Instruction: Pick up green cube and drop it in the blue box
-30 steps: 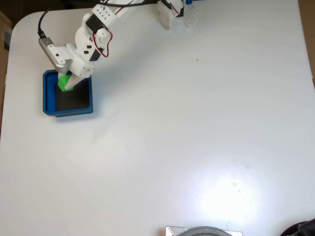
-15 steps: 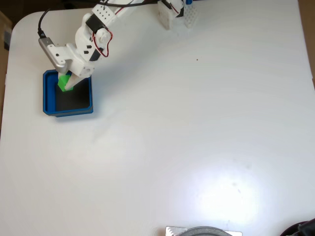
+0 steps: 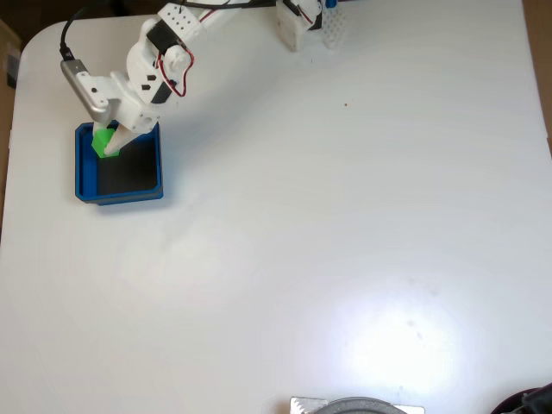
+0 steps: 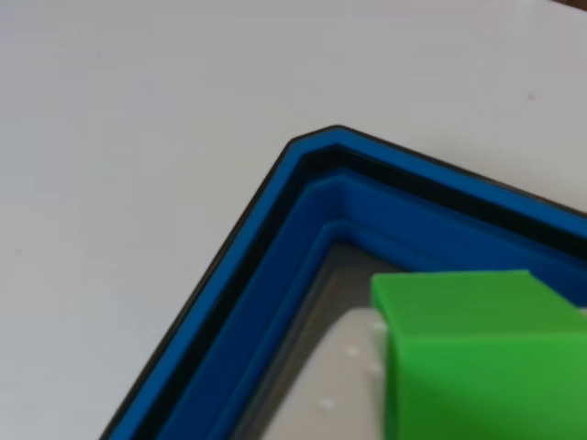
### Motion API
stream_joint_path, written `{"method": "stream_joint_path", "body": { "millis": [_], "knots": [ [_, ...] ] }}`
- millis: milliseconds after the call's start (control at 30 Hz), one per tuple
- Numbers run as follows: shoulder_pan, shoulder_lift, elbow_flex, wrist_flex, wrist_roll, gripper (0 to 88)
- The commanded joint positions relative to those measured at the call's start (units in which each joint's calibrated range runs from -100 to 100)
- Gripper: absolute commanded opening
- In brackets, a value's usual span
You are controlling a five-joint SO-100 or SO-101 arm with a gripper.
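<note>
In the other view, I see the small bright green plastic cube [image 4: 477,353] filling the near corner at five o'clock, over the square blue raised-wall tray [image 4: 275,275]. In the fixed view, my white two-finger gripper [image 3: 110,147] is clamped on the cube [image 3: 105,142] above the tray's [image 3: 121,195] ten o'clock corner. I can read no labels.

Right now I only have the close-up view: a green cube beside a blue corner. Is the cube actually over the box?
Observer: Yes. In the fixed view the green cube is at the tip of the hand, over the top-left corner of the blue box.
Operator: Anything else inside the box?
Observer: No, the rest of its dark floor looks bare in that view.
Operator: Where is the box on the table?
Observer: Close to the left edge of the white table, as the fixed view shows it.
</note>
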Motion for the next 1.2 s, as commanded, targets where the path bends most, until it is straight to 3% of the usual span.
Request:
{"method": "stream_joint_path", "body": {
  "millis": [0, 333, 700, 1167],
  "knots": [
    [0.5, -0.7, -4.5, -0.8, 0.0, 4.1],
    [0.7, 8.3, -14.7, -0.8, 0.1, 4.1],
    [0.9, 9.0, -14.4, -0.7, 0.0, 5.5],
    [1.0, 9.0, -14.4, -0.7, -0.1, 21.5]
  ]
}}
